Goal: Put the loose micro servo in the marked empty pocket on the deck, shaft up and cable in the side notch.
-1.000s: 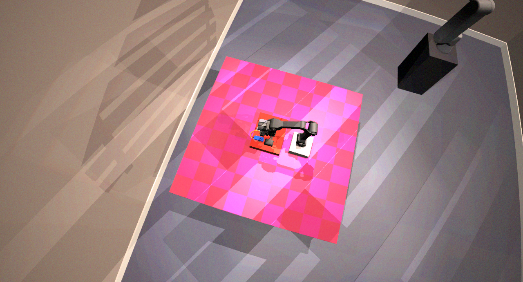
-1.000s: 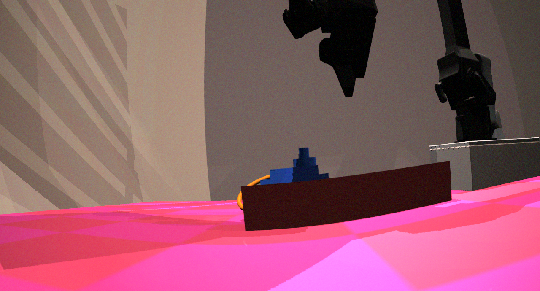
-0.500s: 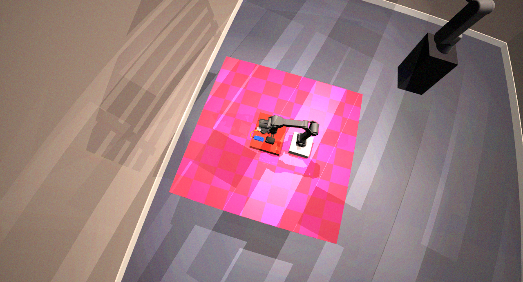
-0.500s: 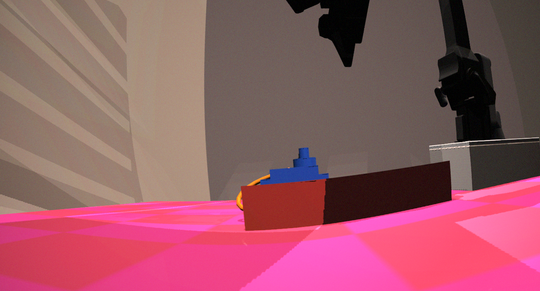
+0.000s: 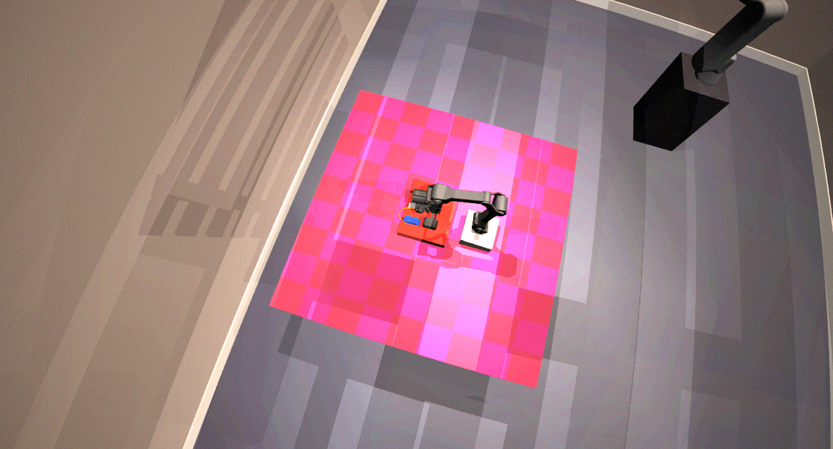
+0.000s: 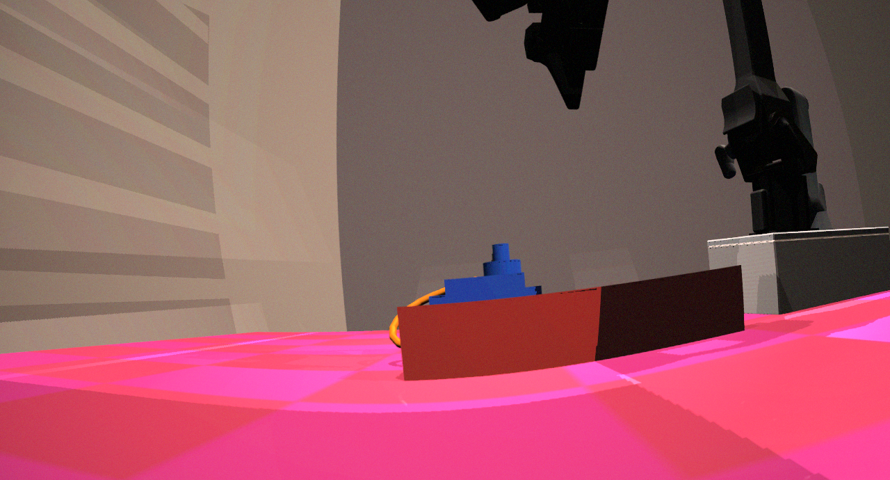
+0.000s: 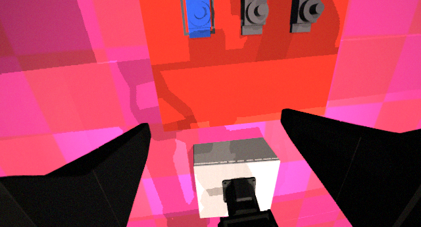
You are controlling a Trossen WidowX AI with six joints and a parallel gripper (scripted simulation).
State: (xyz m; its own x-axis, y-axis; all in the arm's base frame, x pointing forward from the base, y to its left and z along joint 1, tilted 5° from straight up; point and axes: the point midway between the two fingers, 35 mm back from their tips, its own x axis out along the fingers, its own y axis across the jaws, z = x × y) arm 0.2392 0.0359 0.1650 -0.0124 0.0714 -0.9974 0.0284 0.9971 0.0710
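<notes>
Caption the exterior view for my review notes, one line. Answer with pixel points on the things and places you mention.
Blue micro servo (image 5: 411, 220) (image 6: 484, 288) (image 7: 198, 13) sits shaft-up on the red deck (image 5: 420, 237) (image 6: 500, 339) (image 7: 247, 89), orange cable (image 5: 400, 212) (image 6: 393, 330) looping off its edge, gripper (image 6: 573, 106) (image 7: 217, 122) raised above.

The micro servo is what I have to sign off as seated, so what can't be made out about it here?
- Cable in side notch: in the exterior view, the red deck hides it.
- Far ear of the blue servo: cut off by the wrist view's top edge.
- Ear contact: too small in the top view.
</notes>
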